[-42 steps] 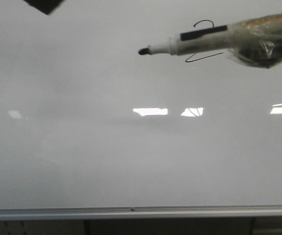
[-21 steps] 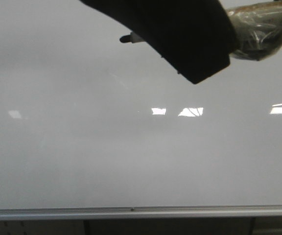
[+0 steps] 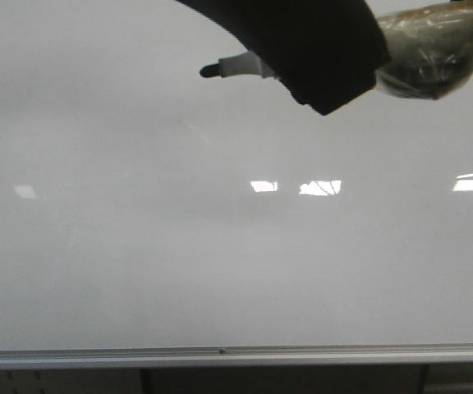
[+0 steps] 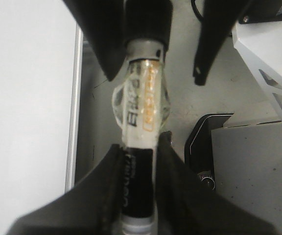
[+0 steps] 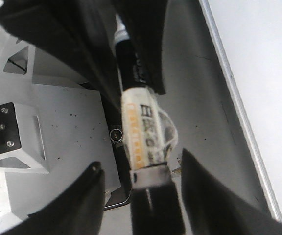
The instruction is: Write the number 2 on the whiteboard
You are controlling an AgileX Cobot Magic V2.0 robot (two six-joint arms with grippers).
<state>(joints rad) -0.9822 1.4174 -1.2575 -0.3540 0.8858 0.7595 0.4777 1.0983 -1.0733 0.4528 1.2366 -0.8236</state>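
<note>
Two grippers meet at one white-barrelled marker pen [image 3: 241, 65] w/ black tip.

Front view: no legible writing. The black digit 2 can't be seen; the left gripper [image 3: 327, 74], a broad black shape reaching in from above, covers the board right of the marker tip. Vs 0.5 s ago, more of the marker's white neck shows past that gripper and the tip sits approx. where it was. 1 s ago, parts of the 2 showed above and below the barrel. The large glossy white-grey whiteboard [image 3: 138, 263] lies behind the marker, its silver metal rail [image 3: 220, 357] far below. A crinkled clear-tape wrap [image 3: 421, 49] bulges at the marker's rear.

Left wrist view: left claw is clamped on the marker's black label; grey print there and orange print on the tape band are too blurred to read. Right gripper [image 4: 153, 78] has its fingers spread either side of the marker's rear, not touching. Whiteboard edge and rail run beside the marker.

Right wrist view: same, right fingers apart w/ gaps both sides of the marker's dark end. Label chars are illegible.
</note>
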